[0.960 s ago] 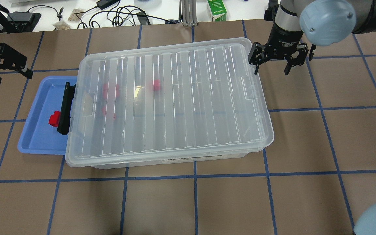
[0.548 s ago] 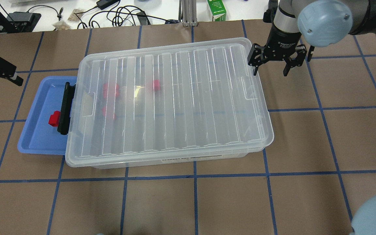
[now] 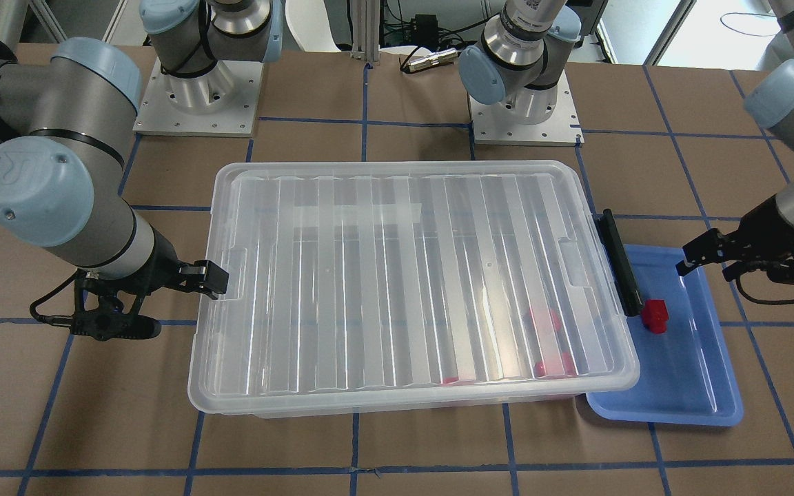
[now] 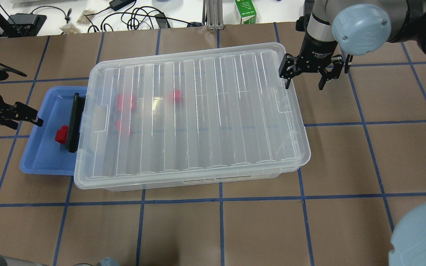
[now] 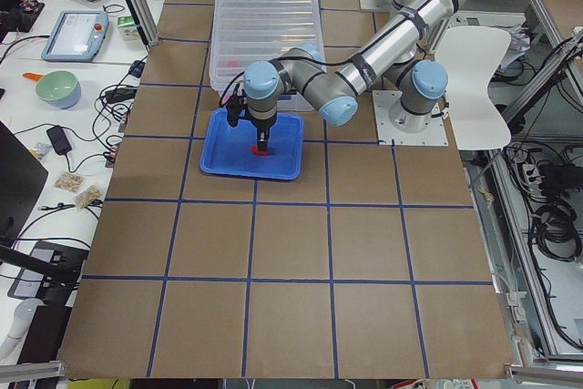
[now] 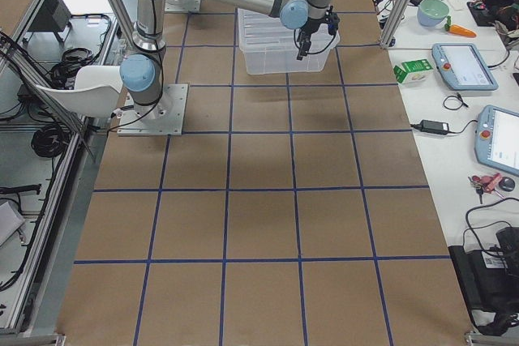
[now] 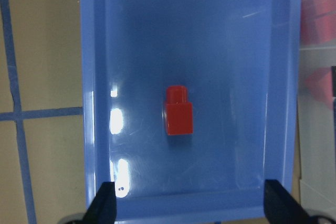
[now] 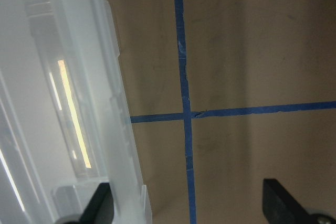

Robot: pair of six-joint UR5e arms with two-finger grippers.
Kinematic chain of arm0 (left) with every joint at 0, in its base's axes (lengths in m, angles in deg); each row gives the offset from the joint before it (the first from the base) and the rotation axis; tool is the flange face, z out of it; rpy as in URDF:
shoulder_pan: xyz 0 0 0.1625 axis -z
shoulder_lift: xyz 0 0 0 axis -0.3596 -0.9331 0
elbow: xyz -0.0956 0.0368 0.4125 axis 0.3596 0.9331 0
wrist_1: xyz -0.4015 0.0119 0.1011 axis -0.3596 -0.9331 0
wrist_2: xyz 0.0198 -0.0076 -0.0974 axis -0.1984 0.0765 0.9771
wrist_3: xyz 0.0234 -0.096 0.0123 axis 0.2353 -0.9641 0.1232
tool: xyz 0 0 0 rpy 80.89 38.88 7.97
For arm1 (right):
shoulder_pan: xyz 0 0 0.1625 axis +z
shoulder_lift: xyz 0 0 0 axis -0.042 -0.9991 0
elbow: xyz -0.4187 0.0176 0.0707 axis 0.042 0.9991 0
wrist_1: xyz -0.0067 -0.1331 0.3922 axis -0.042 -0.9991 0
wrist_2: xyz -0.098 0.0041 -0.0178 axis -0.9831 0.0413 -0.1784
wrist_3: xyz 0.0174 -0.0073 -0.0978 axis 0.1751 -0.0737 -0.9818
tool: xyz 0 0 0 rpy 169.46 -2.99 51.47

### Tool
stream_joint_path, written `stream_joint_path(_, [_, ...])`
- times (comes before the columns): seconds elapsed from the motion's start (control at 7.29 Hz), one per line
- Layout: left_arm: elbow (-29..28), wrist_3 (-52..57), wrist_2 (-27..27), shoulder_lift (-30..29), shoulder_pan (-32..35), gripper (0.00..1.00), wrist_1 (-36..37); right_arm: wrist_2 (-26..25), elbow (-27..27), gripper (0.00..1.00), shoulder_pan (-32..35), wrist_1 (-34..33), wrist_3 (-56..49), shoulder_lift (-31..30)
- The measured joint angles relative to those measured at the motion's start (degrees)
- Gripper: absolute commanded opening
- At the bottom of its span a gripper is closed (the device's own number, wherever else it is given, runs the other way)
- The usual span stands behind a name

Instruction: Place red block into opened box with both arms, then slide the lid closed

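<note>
The ribbed clear lid (image 4: pixel 198 114) (image 3: pixel 404 275) lies over the whole clear box (image 4: pixel 198 183). Three red blocks (image 4: pixel 126 101) (image 3: pixel 543 320) show blurred through it. One more red block (image 4: pixel 61 133) (image 3: pixel 655 315) (image 7: pixel 178 110) stands in the blue tray (image 4: pixel 43 162) (image 7: pixel 97 51) at the box's left end. My left gripper (image 4: pixel 26 120) (image 3: pixel 707 265) (image 7: pixel 191 208) hangs open above the tray, with the block ahead of its fingertips and untouched. My right gripper (image 4: pixel 303 83) (image 3: pixel 169 300) (image 8: pixel 191 211) is open and empty beside the box's far right corner.
A black latch (image 4: pixel 73 123) (image 3: pixel 621 265) sits on the box's left end, beside the tray block. A green carton (image 4: pixel 245 11) and cables lie beyond the far table edge. Both arm bases (image 3: pixel 197 83) stand on the near side of the box. Blue tape lines cross the brown tabletop.
My left gripper has come down and inward from the far left to over the tray's outer edge. The right gripper has barely moved. Lid and blocks are unmoved.
</note>
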Motion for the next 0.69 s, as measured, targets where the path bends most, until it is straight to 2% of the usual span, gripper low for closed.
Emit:
stream_joint_path(0.27, [4.43,-3.73,0.09,-2.3,0.5,1.0,7.79,-0.24,-0.03,1.0,-0.31,-0.03,-0.64,0.12])
stream_joint_path(0.69, [5.09,-7.8,-0.23,-5.09,4.07,1.0,11.51,-0.74,0.06,1.0,-0.69,-0.24,-2.7,0.09])
